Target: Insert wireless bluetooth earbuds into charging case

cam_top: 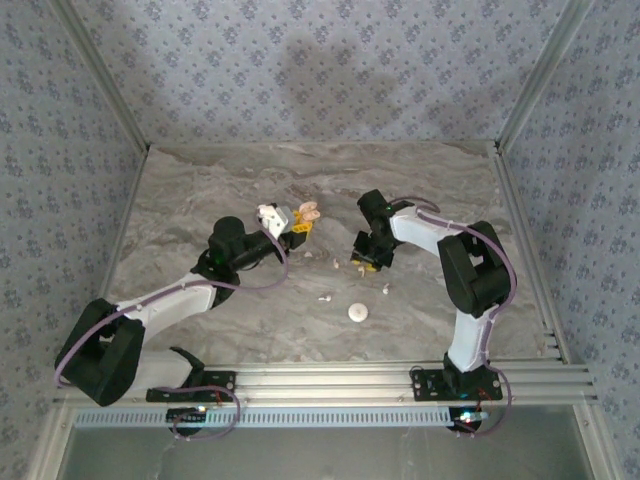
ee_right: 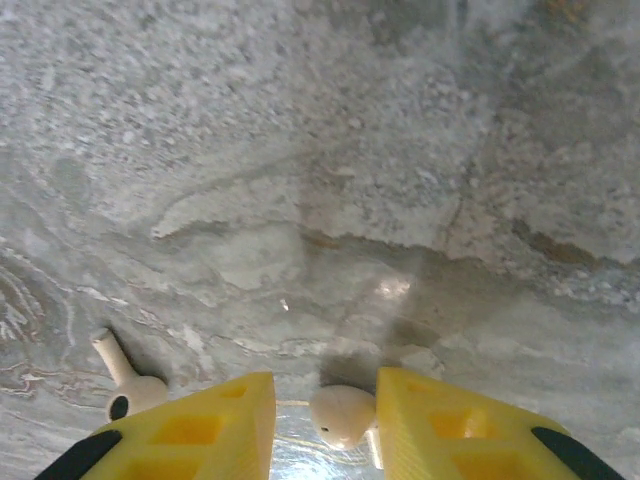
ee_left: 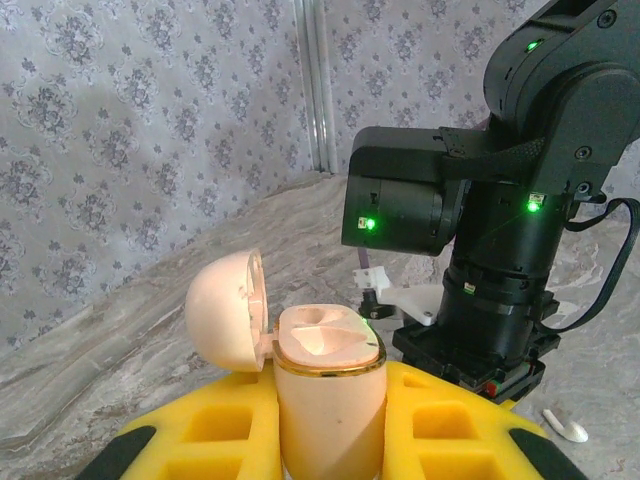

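Observation:
My left gripper point(ee_left: 330, 385) is shut on the peach charging case point(ee_left: 330, 410) and holds it upright above the table. The case's lid point(ee_left: 228, 312) hangs open to the left and both sockets look empty. From above, the case point(cam_top: 310, 212) is at mid-table. My right gripper point(ee_right: 325, 388) points down at the table with its jaws partly closed around a white earbud point(ee_right: 343, 415). The bud touches the right finger point(ee_right: 440, 420), with a gap to the left one. A second earbud point(ee_right: 125, 382) lies just left of the fingers. More earbuds point(cam_top: 325, 297) lie nearer the arms.
The right arm's black wrist point(ee_left: 500, 220) stands to the right of the case. A small white round piece point(cam_top: 358, 312) lies on the marble table point(cam_top: 200, 200) toward the front. One loose earbud point(ee_left: 565, 428) lies right of the case. Metal rails point(cam_top: 520, 90) frame the table.

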### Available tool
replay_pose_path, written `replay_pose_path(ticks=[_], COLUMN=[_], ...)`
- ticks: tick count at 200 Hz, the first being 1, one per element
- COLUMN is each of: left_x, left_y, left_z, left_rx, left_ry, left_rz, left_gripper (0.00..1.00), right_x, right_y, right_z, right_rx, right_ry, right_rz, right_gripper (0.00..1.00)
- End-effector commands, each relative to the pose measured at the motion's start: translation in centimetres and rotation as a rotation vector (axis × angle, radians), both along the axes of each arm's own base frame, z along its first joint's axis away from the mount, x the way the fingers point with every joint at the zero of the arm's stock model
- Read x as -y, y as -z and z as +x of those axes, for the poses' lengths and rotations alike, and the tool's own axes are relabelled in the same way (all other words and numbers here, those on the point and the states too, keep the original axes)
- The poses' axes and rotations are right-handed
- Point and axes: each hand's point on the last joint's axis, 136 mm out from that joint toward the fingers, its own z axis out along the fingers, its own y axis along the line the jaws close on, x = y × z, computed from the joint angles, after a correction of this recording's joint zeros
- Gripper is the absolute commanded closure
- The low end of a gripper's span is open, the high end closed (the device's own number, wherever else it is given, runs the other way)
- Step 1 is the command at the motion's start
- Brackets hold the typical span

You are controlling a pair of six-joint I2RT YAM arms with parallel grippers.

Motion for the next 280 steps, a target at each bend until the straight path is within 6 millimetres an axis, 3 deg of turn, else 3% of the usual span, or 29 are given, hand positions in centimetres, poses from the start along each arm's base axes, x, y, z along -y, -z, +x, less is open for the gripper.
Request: replay_pose_path(ticks=[1, 33, 84, 162, 280], left_x=[-0.1, -0.2, -0.2, -0.3, -0.3], left_y=[-0.4, -0.5, -0.5, -0.5, -0.4], left_z=[0.2, 0.2, 0.2, 0.1, 0.2], left_rx=[0.005, 0.005, 0.003, 0.003, -0.002], left_ry=[-0.008, -0.009, -0.009, -0.009, -0.014], left_rz=[-0.012, -0.013, -0.015, -0.013, -0.008], left_gripper=[0.89, 0.89, 0.89, 0.89, 0.89], right_x=[0.2, 1.7, 1.7, -0.1, -0.4], right_y=[-0.6, -1.5, -1.9, -0.7, 1.1], right_z=[0.4, -0.5, -2.1, -1.5, -1.2], right_rx=[0.032, 0.005, -0.053, -0.074, -0.089], right_ry=[-0.024, -0.042, -0.25, -0.378, -0.397], right_rz=[-0.004, -0.084, -0.216, -0.253, -0.248], right_gripper=[0.65, 0.63, 0.63, 0.59, 0.64])
